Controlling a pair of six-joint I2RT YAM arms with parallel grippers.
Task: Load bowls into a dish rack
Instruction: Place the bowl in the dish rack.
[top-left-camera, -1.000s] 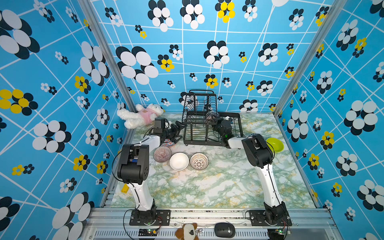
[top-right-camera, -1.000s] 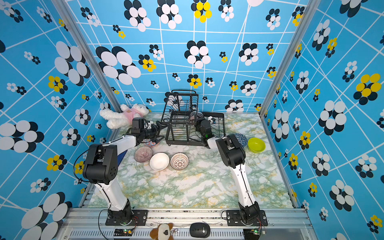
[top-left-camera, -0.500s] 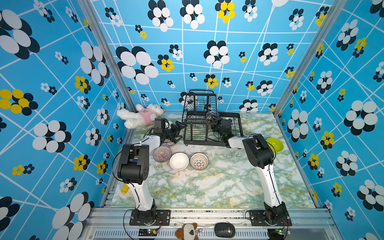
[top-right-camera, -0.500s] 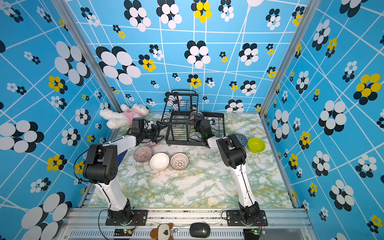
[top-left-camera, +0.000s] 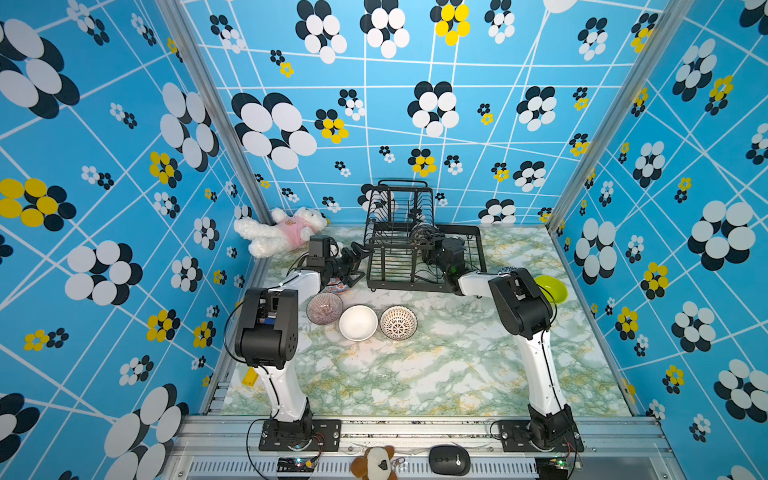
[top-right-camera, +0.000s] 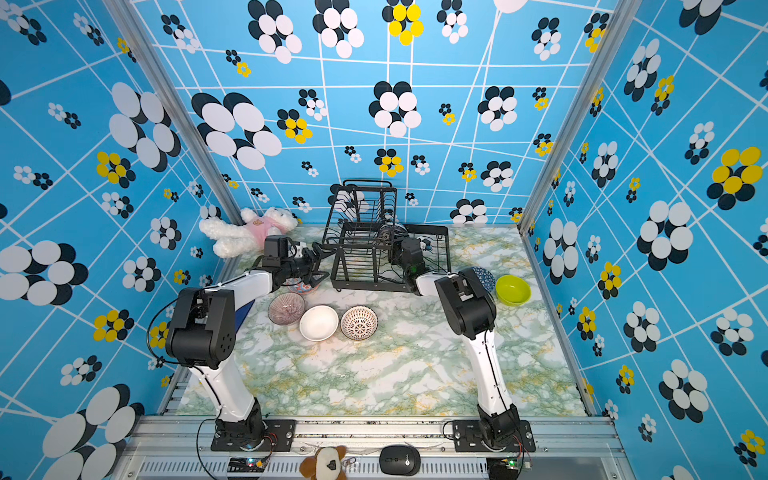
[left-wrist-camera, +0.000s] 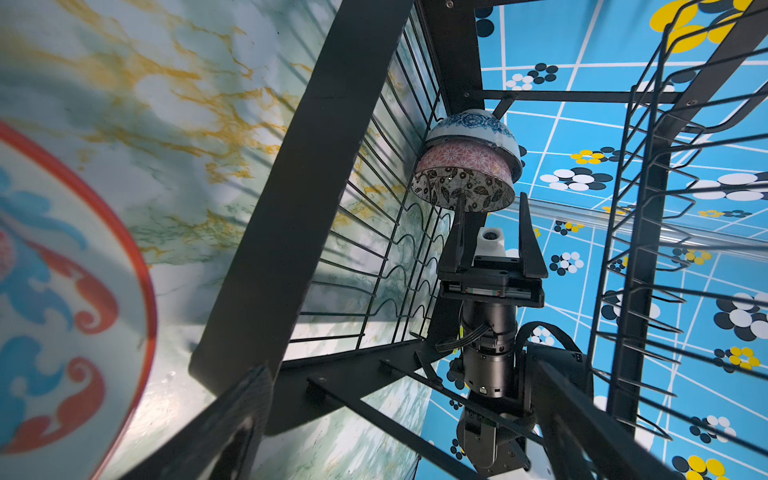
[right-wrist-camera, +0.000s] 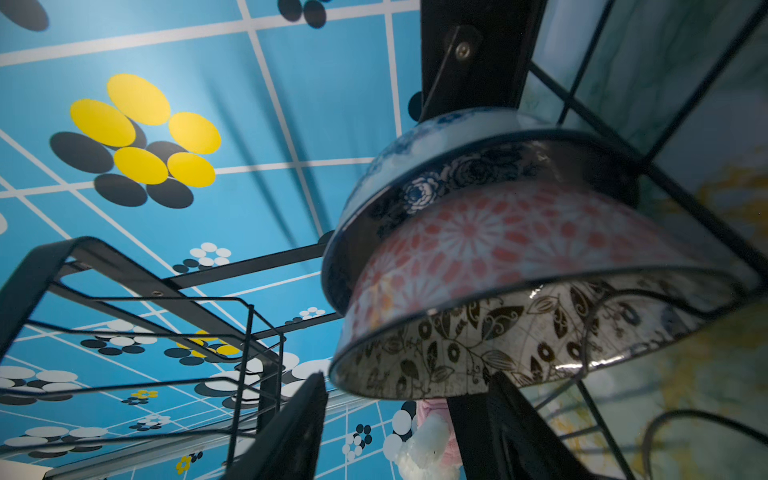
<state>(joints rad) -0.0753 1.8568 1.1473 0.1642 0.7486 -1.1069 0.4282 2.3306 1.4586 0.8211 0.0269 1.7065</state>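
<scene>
Left wrist view gives the best look: the right claw (left-wrist-camera: 491, 212) is inside the lower tray of the dish rack (left-wrist-camera: 311, 166) with its jaws spread apart. One finger sits right at the rim of the pink patterned bowl (left-wrist-camera: 461, 166), but it's not squeezing anything as far as I can see. That bowl stands on edge among the tray wires, nested into a blue-and-white bowl (left-wrist-camera: 473, 124). The left claw (top-left-camera: 356, 261) is wide open and empty, hovering just beside the rack's left side over the red-and-blue floral bowl (top-left-camera: 337, 287). In both top views three more bowls sit in a row on the counter (top-left-camera: 415, 374) in front of the rack: a purplish ribbed bowl (top-left-camera: 324, 308), a plain white bowl (top-left-camera: 358, 322) and a brown-and-white patterned bowl (top-left-camera: 398, 322). Off to the right there's a lime green bowl (top-right-camera: 513, 289), with a blue patterned bowl (top-right-camera: 484, 276) just beside it, half hidden behind the right arm.
</scene>
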